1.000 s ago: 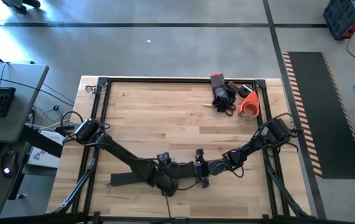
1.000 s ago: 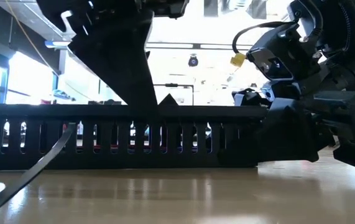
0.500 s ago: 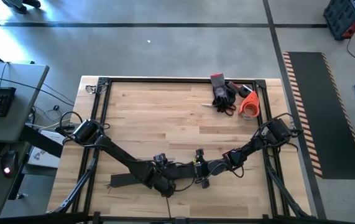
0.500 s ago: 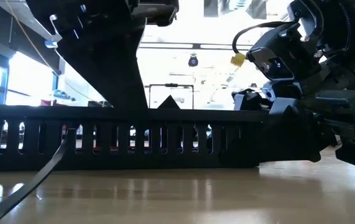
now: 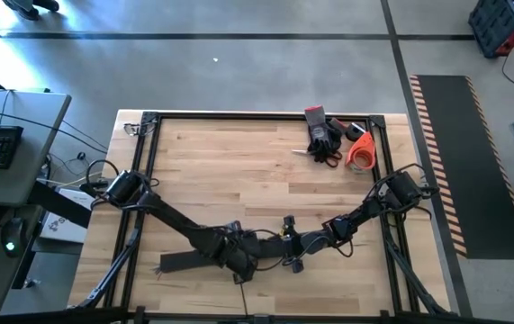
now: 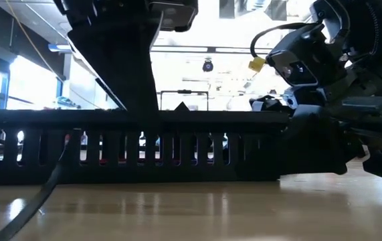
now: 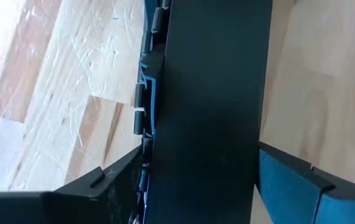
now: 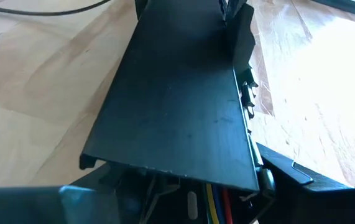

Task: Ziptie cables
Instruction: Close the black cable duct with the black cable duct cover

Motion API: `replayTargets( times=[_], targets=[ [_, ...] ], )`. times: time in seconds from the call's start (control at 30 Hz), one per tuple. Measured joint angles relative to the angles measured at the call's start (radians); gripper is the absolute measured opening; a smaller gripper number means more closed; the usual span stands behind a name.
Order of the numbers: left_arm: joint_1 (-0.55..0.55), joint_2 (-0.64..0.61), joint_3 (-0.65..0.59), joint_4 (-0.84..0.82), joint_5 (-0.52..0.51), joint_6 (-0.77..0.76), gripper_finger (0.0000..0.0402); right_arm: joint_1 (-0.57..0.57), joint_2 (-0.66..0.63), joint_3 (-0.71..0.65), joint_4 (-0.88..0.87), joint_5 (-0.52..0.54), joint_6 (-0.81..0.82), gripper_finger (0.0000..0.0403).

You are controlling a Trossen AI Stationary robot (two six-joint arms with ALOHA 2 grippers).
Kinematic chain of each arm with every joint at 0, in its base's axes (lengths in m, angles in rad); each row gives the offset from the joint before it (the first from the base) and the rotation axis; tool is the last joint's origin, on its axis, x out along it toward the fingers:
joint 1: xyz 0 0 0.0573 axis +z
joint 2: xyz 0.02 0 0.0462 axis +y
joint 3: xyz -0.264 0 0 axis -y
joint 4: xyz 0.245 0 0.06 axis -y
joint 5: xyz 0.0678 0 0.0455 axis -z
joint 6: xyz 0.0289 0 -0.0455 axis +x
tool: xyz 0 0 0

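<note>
Cables (image 8: 214, 198) lay inside the slotted black duct (image 8: 177, 106) at the table's (image 5: 238, 162) near edge. My right gripper (image 8: 183, 205) clamped the duct's end, apparently to steady it; my left gripper (image 7: 199, 193) straddled it, jaws apart.

Cables (image 8: 214, 198): thin coloured wires, yellow, red, blue among them, bunched inside slotted black duct (image 8: 183, 99) under its lid. Duct lies flat, lengthwise along table's near edge, centre.
</note>
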Motion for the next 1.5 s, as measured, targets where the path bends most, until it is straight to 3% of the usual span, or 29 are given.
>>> replayTargets(
  times=[0.83, 1.13, 1.27, 1.5],
  targets=[
    [0.024, 0.045, -0.005, 0.073, 0.082, -0.044, 0.0246, -0.001, 0.001, 0.001, 0.009, 0.009, -0.018, 0.0206],
    [0.023, 0.048, 0.004, 0.055, 0.08, 0.006, 0.0191, 0.0, 0.001, 0.001, 0.01, 0.001, -0.032, 0.0206],
    [0.017, 0.052, 0.037, 0.023, 0.046, 0.018, 0.0191, 0.0, 0.001, 0.001, 0.006, 0.003, -0.033, 0.0206],
    [-0.019, 0.05, 0.092, -0.069, -0.109, 0.01, 0.019, 0.0, -0.001, 0.001, -0.009, 0.012, -0.024, 0.0205]
  ],
)
